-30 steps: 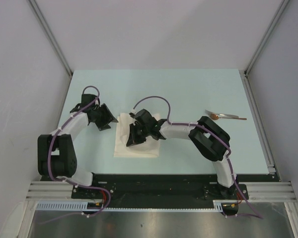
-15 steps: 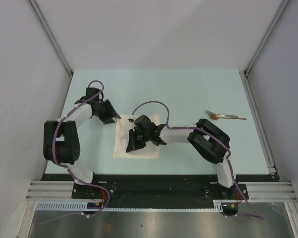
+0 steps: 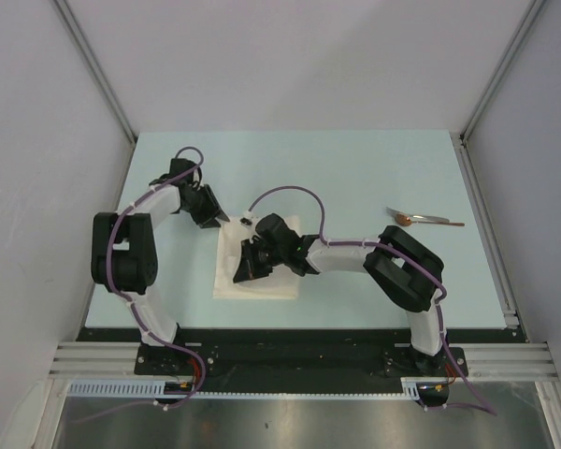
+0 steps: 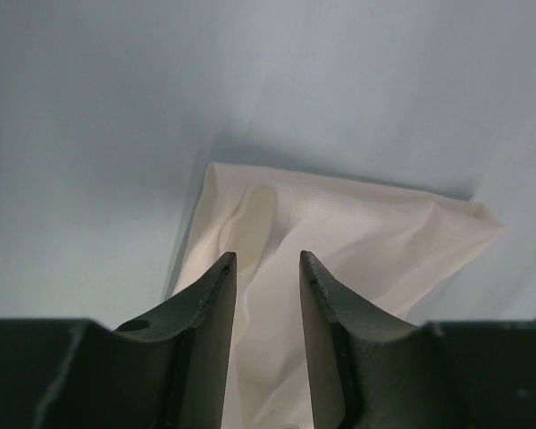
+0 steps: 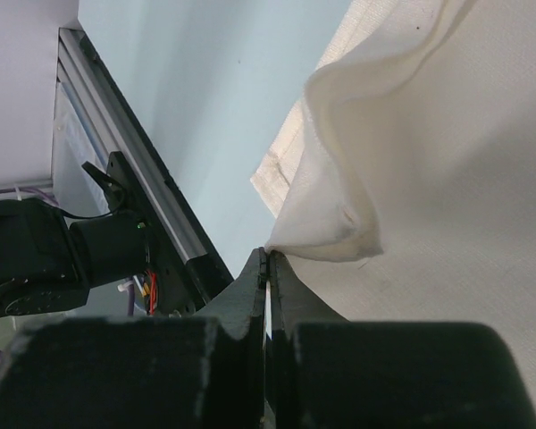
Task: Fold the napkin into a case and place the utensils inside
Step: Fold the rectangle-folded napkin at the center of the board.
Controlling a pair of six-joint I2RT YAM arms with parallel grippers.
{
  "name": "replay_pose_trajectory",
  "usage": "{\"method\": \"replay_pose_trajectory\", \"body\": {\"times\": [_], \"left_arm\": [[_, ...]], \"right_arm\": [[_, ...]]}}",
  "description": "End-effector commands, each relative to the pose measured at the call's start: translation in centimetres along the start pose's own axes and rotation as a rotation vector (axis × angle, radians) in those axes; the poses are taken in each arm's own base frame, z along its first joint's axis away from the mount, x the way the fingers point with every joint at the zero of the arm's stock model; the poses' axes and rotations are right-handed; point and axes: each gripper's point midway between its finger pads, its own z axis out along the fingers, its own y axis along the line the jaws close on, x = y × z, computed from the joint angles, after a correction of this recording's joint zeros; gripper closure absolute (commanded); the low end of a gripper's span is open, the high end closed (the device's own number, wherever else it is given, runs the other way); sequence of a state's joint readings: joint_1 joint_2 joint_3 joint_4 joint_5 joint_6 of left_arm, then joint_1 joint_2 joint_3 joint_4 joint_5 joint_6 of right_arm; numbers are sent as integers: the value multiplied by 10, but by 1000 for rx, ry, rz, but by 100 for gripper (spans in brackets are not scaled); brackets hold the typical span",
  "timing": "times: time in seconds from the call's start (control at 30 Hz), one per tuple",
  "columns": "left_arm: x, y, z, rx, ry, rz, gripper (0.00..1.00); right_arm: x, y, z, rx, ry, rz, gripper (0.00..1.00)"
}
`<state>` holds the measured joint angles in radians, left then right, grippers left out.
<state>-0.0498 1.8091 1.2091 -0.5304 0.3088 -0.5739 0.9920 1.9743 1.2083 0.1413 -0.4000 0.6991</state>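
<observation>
The white napkin (image 3: 271, 281) lies partly folded on the pale blue table, left of centre. My right gripper (image 3: 239, 273) is low over its left part and is shut on a raised fold of the napkin (image 5: 339, 223), pinched at the tips (image 5: 268, 255). My left gripper (image 3: 221, 218) is open at the napkin's far left corner. In the left wrist view the gripper (image 4: 266, 259) has creased cloth (image 4: 357, 232) between and ahead of its fingers, not gripped. The spoon (image 3: 426, 220) lies apart at the right of the table, its coppery bowl to the left. No finished case shows.
The table's raised rail (image 3: 486, 224) runs along the right side, and grey walls stand close on the left, right and back. The arm mounting rail (image 5: 134, 179) lies at the near edge, just beyond the napkin's near side.
My left arm has swung farther and to the right, bringing its open gripper up to the napkin's far left corner. My right gripper has shifted only slightly nearer with the napkin fold.
</observation>
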Motion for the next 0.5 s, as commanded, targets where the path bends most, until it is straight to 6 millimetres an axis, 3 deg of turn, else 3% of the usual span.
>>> {"method": "replay_pose_trajectory", "body": {"times": [0.0,0.17,0.4,0.47], "left_arm": [[-15,-5,0,-12,-30,43,62],[-16,-10,12,23,-10,35,68],[-18,-13,6,35,-37,38,98],[-24,-9,0,2,-79,45,98]], "right_arm": [[-16,29,-10,-70,-58,-47,100],[-14,29,-10,-76,-56,-37,100],[-15,35,-16,-93,-76,-39,100],[-13,36,-16,-101,-68,-33,100]]}}
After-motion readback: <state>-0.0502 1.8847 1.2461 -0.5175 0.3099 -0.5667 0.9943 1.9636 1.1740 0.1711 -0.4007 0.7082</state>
